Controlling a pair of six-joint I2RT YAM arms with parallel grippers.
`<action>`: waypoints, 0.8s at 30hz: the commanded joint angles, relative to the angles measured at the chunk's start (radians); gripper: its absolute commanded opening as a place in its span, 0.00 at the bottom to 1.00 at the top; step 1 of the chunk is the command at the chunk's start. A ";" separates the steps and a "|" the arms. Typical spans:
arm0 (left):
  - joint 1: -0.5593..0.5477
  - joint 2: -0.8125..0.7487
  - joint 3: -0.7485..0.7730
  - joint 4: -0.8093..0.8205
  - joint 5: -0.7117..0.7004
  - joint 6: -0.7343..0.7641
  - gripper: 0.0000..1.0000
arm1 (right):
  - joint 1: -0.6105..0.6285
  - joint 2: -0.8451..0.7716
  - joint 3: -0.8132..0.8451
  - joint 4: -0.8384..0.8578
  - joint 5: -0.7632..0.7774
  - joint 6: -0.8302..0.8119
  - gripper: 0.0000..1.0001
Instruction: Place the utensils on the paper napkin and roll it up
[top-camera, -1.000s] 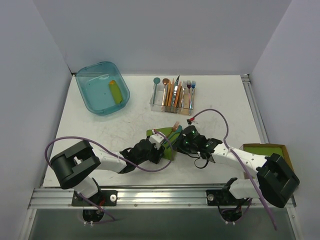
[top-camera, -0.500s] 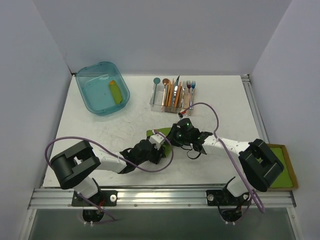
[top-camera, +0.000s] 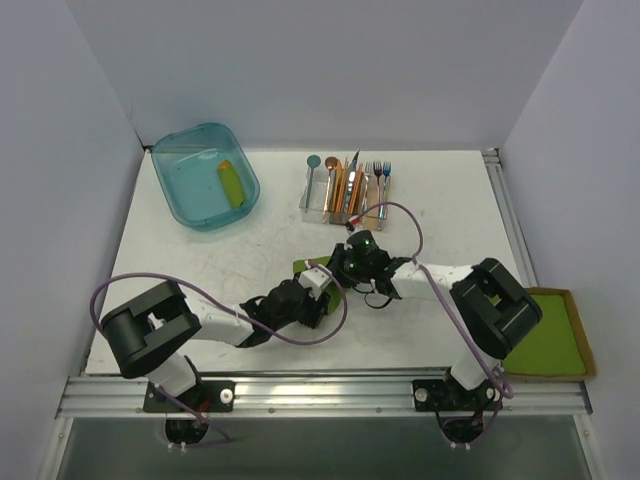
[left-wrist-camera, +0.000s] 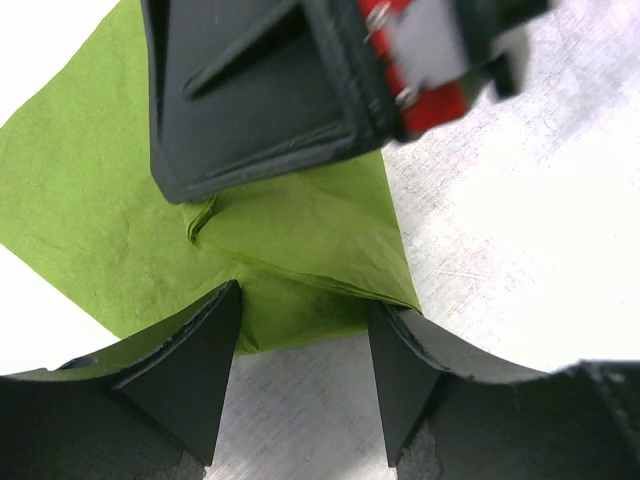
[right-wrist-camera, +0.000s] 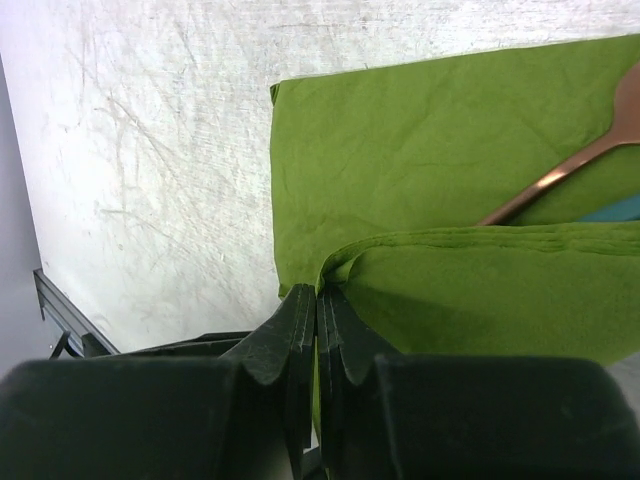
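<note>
Right tool (right-wrist-camera: 318, 293) pinches folded edge of paper napkin (right-wrist-camera: 400, 150).

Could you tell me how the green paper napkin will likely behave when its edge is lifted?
The paper napkin is probably floppy: the edge pinched by the right gripper curls over in a soft fold. Wrinkles across it suggest thin paper that could tear if tugged. Being light, it may slide when pushed, though the fork on it should help anchor it.

The folded paper napkin (right-wrist-camera: 480, 290) hides most of the teal spoon (right-wrist-camera: 616, 210) and part of the copper fork (right-wrist-camera: 560, 172).
</note>
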 joint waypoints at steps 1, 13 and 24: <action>-0.012 -0.009 -0.005 -0.020 0.001 -0.011 0.62 | -0.007 0.025 0.045 0.062 -0.040 -0.020 0.00; -0.014 -0.106 -0.015 -0.089 -0.011 -0.031 0.62 | -0.017 0.100 0.044 0.119 -0.069 -0.030 0.00; -0.015 -0.225 -0.016 -0.179 -0.037 -0.042 0.62 | -0.017 0.156 0.041 0.159 -0.091 -0.033 0.00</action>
